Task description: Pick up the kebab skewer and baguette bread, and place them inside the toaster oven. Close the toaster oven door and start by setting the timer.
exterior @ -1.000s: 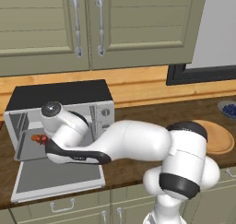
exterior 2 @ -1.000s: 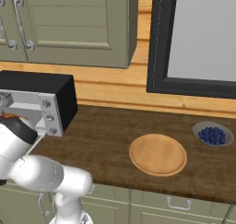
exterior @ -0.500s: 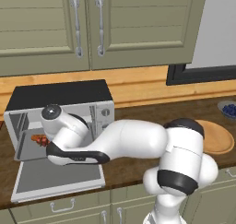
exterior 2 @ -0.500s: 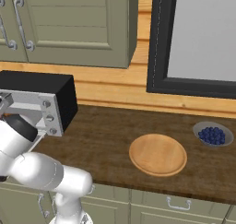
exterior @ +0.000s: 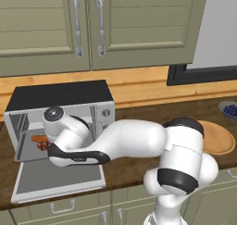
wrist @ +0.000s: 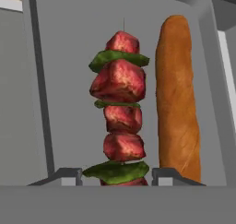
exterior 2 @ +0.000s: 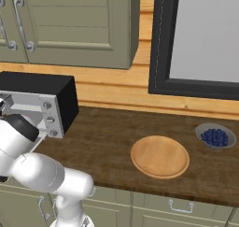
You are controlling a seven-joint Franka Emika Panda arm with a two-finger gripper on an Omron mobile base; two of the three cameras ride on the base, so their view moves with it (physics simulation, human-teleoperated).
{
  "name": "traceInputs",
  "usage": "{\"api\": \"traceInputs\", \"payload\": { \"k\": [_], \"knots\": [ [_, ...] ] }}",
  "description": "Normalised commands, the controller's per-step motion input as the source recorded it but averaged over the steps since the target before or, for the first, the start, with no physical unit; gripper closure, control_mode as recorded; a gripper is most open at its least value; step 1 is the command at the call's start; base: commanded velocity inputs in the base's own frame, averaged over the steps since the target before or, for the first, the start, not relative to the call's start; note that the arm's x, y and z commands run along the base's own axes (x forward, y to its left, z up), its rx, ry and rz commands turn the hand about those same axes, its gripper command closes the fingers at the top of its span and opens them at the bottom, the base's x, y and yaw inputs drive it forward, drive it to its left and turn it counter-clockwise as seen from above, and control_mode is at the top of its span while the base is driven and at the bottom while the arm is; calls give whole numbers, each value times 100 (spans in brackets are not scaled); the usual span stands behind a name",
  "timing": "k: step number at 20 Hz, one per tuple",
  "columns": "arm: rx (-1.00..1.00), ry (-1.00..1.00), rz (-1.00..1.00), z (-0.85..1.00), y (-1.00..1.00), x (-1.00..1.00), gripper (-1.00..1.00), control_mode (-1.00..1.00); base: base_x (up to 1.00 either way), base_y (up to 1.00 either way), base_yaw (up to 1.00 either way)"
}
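Skewer between parted jaws, inside the oven.
The skewer (wrist: 120, 112) ran straight ahead from the gripper (wrist: 117, 176), parallel to the baguette (wrist: 177, 98) just beside it; grip undeterminable.

The oven (exterior: 65, 113) stands on the wooden counter (exterior: 139, 117), its door (exterior: 58, 180) folded down flat. The white arm (exterior: 125, 143) reaches into the cavity, where the skewer (exterior: 42, 145) and baguette (exterior: 38, 138) lie.

Two rear base views over the toaster oven (exterior: 60, 103); hand view close inside it.
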Motion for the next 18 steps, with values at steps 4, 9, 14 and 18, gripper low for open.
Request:
{"api": "traceInputs", "payload": {
  "k": [4,9,14,18],
  "knots": [
    [1,0,0,0,0,0,-100,-100,0,0,0],
    [1,0,0,9,0,-2,-100,-100,0,0,0],
    [6,0,-3,57,1,-70,-100,-100,0,0,0],
    [11,3,-22,28,-17,-88,-100,-100,0,0,0]
  ]
}}
